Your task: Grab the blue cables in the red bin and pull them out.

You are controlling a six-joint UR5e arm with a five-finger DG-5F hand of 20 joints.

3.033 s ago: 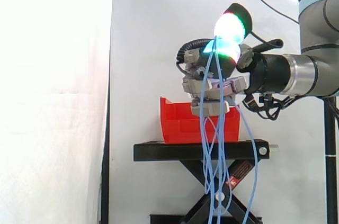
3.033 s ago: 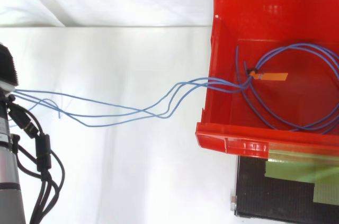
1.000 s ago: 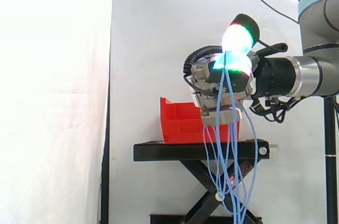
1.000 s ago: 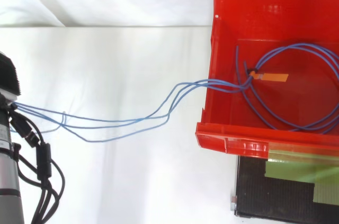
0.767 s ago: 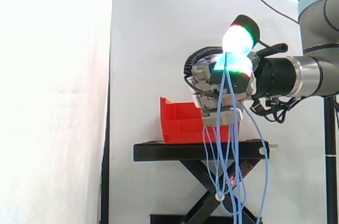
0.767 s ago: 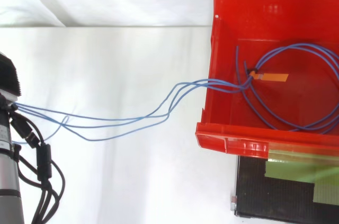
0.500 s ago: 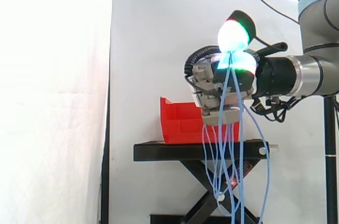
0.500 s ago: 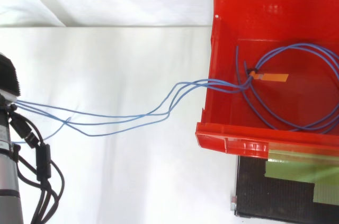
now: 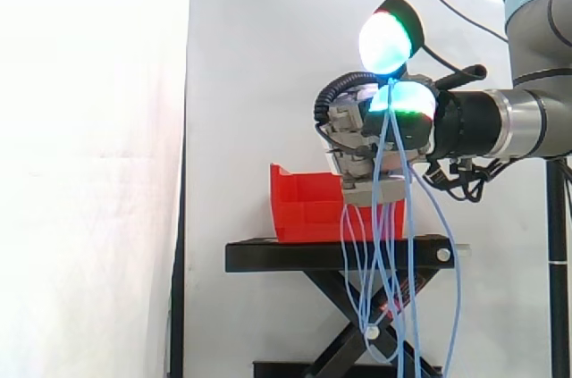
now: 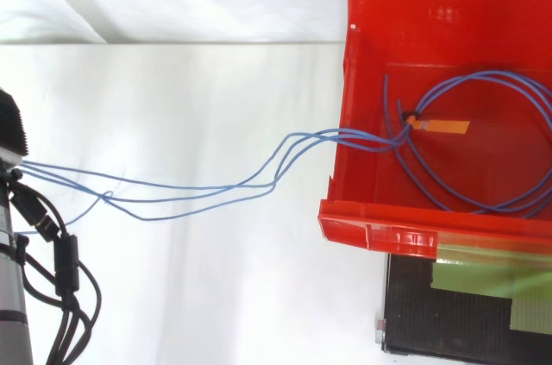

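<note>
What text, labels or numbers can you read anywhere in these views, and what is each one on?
No text can be read in either view.
Orange tag on the blue cables: no print visible.
Raised marks on the red bin's inner wall: too small to read.
Red sticker on the black stand: too blurred to read.

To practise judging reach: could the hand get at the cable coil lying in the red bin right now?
Probably not yet. The hand is off to the side of the red bin, its fingers pinched on the blue cables. The coil itself lies uncovered, the bin open above.
</note>
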